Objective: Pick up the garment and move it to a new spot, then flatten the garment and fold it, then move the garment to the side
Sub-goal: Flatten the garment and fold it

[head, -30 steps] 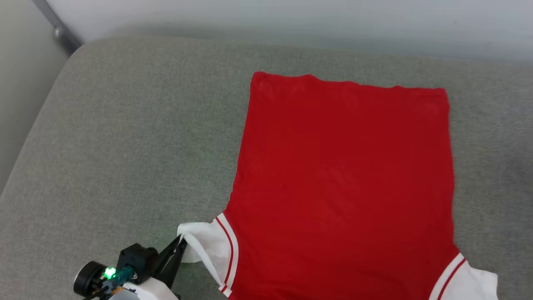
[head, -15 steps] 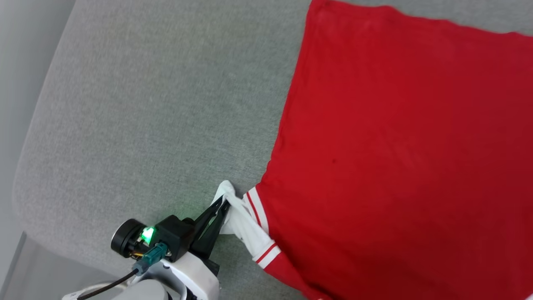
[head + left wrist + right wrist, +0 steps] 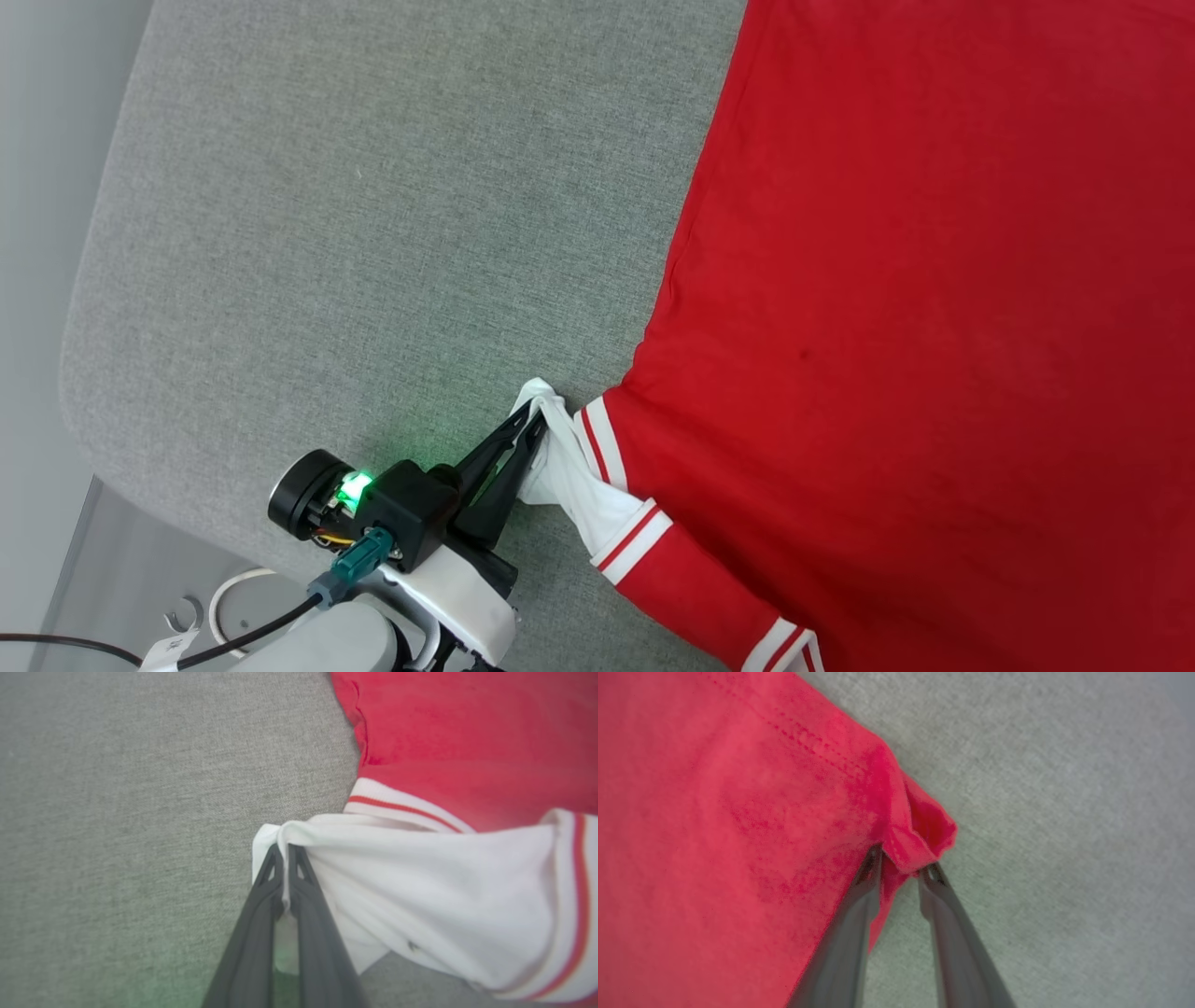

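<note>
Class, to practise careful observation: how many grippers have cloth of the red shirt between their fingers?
2. The left gripper is clamped on the white sleeve of the garment; the right gripper has a red corner between its parted fingers.

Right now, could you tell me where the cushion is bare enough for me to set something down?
The broad grey cushion is bare from its rounded left edge across to the garment. It is crowded at the near edge, where the left hand pinches the white sleeve; farther right, red cloth covers everything.
</note>
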Robot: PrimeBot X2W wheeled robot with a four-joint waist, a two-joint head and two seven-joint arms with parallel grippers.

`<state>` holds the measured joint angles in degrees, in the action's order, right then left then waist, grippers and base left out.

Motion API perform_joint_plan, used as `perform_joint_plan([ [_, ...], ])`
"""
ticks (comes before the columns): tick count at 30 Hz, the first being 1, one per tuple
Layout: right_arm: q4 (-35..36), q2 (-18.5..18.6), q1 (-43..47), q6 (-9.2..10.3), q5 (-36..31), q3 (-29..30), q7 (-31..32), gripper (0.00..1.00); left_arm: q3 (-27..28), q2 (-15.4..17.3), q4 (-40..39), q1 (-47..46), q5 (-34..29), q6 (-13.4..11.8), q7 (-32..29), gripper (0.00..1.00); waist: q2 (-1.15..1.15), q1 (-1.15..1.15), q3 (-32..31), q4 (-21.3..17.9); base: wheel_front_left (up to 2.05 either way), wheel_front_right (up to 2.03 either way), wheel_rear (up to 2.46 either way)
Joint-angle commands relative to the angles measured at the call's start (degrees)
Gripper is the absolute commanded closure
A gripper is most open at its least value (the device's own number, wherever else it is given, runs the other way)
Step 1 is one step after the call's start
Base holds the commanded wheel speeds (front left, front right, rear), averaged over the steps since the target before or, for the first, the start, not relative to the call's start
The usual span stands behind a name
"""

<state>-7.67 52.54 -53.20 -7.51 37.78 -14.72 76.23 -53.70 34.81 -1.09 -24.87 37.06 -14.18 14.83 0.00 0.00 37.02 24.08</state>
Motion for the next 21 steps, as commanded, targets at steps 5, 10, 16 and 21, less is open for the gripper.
perform_joint_plan([
  [5, 0.1, -2.0, 2.1, 0.04, 0.4, -0.5, -3.8, 1.00, 0.1, 0.3, 1.9, 1.2, 0.8, -0.9, -0.8, 1.00, 0.00, 0.00, -3.6, -1.6, 0.00, 0.00, 0.00],
  [10, 1.4, -1.6, 2.4, 0.04, 2.0, -1.2, -8.1, 1.00, 0.5, 1.7, 1.6, 2.8, 1.5, -1.6, -0.6, 1.00, 0.00, 0.00, -8.7, -4.3, 0.00, 0.00, 0.00],
  [16, 6.4, 2.3, 6.6, 0.04, 5.7, -5.3, -12.9, 1.00, 1.5, 4.1, 0.7, 5.8, 3.1, -3.4, -1.0, 1.00, 0.00, 0.00, -14.3, -9.0, 0.00, 0.00, 0.00],
  [21, 11.5, 7.5, 13.2, 0.04, 9.4, -7.1, -16.4, 1.00, 2.2, 6.6, -0.4, 8.6, 4.4, -4.6, -1.2, 1.00, 0.00, 0.00, -18.1, -13.2, 0.00, 0.00, 0.00],
])
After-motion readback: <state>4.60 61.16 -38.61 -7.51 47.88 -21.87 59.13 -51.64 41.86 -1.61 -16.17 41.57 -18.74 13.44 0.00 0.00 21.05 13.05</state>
